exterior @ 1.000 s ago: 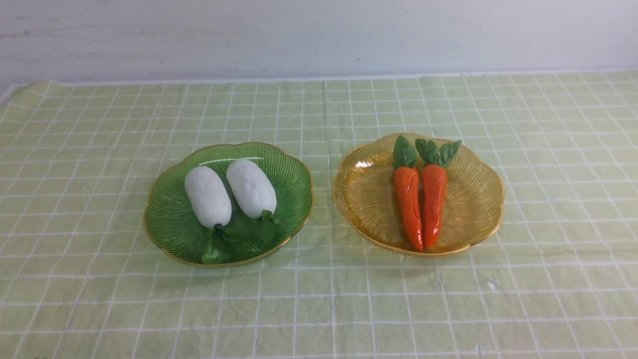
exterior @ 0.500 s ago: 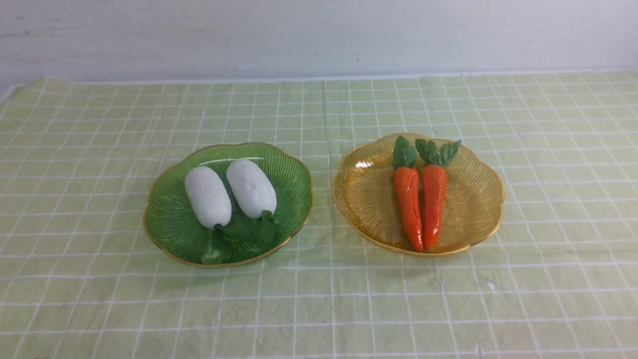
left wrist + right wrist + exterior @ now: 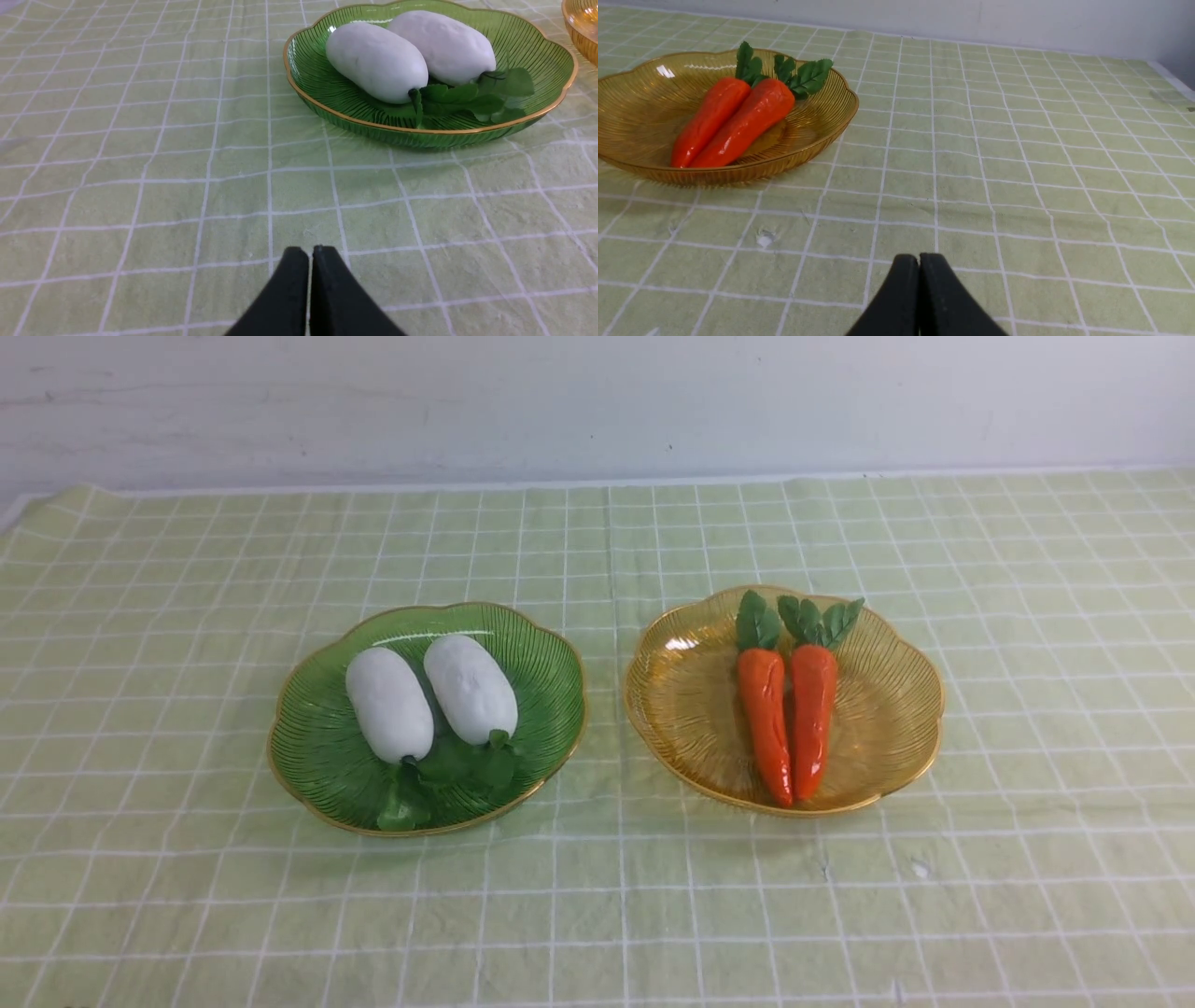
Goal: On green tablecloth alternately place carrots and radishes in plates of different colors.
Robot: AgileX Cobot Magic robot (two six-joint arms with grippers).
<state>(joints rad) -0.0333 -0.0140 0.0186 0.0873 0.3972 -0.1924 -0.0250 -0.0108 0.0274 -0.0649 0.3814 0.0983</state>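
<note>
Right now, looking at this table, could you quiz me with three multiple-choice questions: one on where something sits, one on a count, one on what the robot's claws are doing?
1. The radishes lie in:
A. the amber plate
B. the green plate
C. on the cloth

2. Carrots in the amber plate:
A. one
B. two
C. three

3. The left gripper and right gripper are:
A. both shut, empty
B. both open
C. holding vegetables

Answers: B, both white radishes rest in the green plate; B, two orange carrots lie side by side; A, each wrist view shows fingers pressed together over bare cloth.
</note>
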